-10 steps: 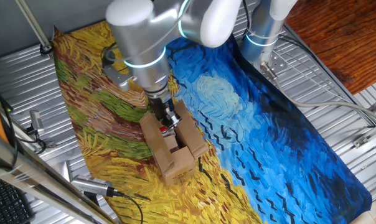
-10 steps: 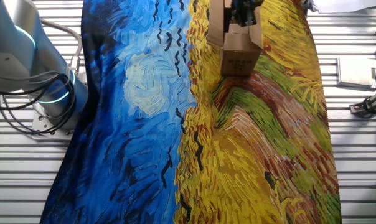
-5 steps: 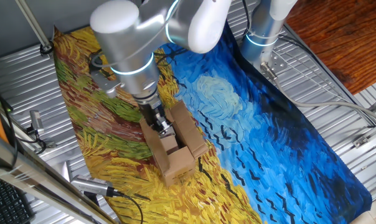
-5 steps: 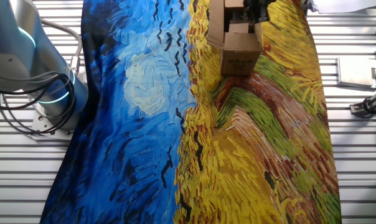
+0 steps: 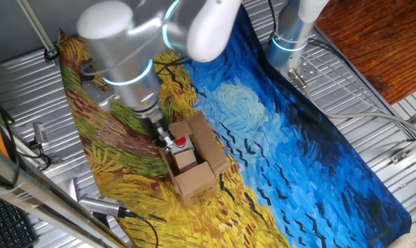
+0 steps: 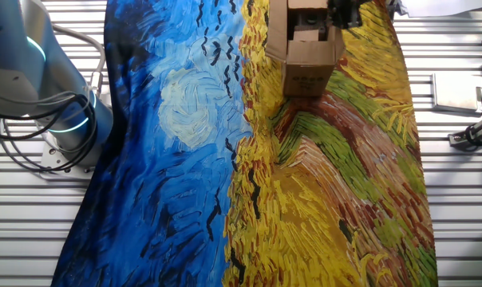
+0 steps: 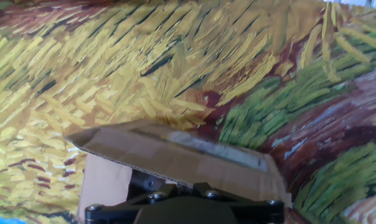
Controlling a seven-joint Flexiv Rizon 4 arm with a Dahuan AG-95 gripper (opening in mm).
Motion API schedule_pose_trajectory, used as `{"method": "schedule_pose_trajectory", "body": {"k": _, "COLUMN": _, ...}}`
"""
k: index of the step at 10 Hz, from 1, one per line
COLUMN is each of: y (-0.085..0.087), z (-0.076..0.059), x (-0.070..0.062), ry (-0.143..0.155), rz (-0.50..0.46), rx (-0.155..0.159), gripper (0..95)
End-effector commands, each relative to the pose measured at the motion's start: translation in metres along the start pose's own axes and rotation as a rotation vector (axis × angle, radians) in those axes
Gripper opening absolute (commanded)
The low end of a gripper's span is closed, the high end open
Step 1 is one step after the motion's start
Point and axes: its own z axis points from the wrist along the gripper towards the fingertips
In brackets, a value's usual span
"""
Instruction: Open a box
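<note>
The brown cardboard box (image 5: 198,180) lies on the yellow part of the painted cloth, its top flaps spread. The tan insert with a red button (image 5: 181,142) shows inside. In the other fixed view the box (image 6: 306,68) sits at the top edge. My gripper (image 5: 165,136) is at the box's left long side, fingers close together and low against the left flap; it also shows in the other fixed view (image 6: 342,14). In the hand view that flap (image 7: 175,155) lies across the front of the gripper (image 7: 178,188) and the fingertips show in front of it. The green button is not visible.
The painted cloth (image 5: 284,158) covers a ribbed metal table (image 6: 456,199). The arm's base (image 5: 290,31) stands at the back. A metal tool with a cable (image 5: 101,205) lies by the cloth's near left edge. Small metal parts (image 6: 472,131) lie right of the cloth.
My gripper has moved left from over the middle of the box to its left side, carrying the left flap outward. The red button, largely covered before, now shows in full.
</note>
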Motion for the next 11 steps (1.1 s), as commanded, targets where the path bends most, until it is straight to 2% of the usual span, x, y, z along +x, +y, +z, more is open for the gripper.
{"method": "schedule_pose_trajectory", "body": {"k": 1, "y": -0.005, "z": 0.002, "x": -0.005, "ry": -0.002, "rz": -0.009, "rx": -0.001, "gripper": 0.0}}
{"method": "schedule_pose_trajectory", "body": {"k": 2, "y": -0.011, "z": 0.009, "x": -0.014, "ry": -0.005, "rz": -0.018, "rx": -0.002, "gripper": 0.0}}
{"method": "schedule_pose_trajectory", "body": {"k": 5, "y": -0.014, "z": 0.02, "x": -0.023, "ry": -0.01, "rz": -0.022, "rx": -0.002, "gripper": 0.0}}
{"method": "schedule_pose_trajectory", "body": {"k": 8, "y": -0.016, "z": 0.027, "x": -0.023, "ry": -0.01, "rz": -0.032, "rx": -0.002, "gripper": 0.0}}
{"method": "schedule_pose_trajectory", "body": {"k": 11, "y": -0.016, "z": 0.026, "x": -0.022, "ry": -0.012, "rz": -0.042, "rx": -0.002, "gripper": 0.0}}
